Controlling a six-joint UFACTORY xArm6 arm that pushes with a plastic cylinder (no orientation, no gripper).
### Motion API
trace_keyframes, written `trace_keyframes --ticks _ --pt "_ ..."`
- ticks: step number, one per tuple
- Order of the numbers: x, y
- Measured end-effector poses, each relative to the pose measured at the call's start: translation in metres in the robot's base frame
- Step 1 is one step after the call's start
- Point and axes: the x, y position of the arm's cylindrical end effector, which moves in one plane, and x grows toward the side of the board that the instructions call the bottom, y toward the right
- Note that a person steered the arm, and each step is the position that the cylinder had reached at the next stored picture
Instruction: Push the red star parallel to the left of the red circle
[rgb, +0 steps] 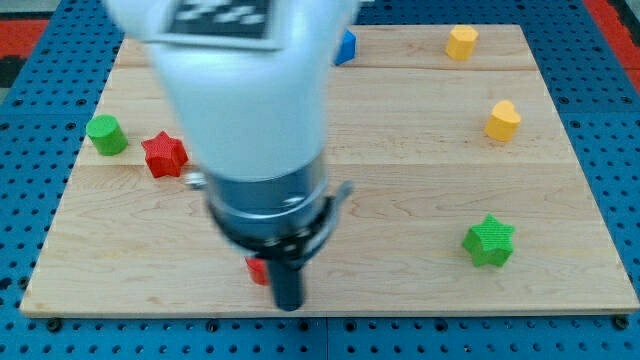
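The red star (164, 155) lies on the wooden board (400, 200) at the view's left, just right of a green round block (106, 135). A small part of a red block (258, 269) shows near the view's bottom, mostly hidden behind my arm; its shape cannot be made out. My tip (288, 304) is at the board's bottom edge, right beside that red block on its right. The tip is well below and to the right of the red star.
A blue block (346, 47) peeks out behind my arm at the view's top. A yellow block (461, 43) sits at top right, a yellow heart-like block (503, 121) on the right, and a green star (489, 241) lower right. My arm's white body (240, 100) hides the board's middle.
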Motion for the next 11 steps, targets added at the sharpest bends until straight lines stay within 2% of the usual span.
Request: trace_keyframes --ticks 1,2,3,4,5,6,7,8,9,10,11 --pt "-0.01 -0.031" --pt "-0.075 -0.004" --pt "-0.153 -0.02" --pt "-0.176 -0.083" --pt "-0.206 -0.117" --pt "-0.147 -0.134" --pt "-0.11 -0.151" --pt "-0.164 -0.127" --pt "-0.158 -0.191" --pt "-0.097 -0.201" --pt "-0.087 -0.193"
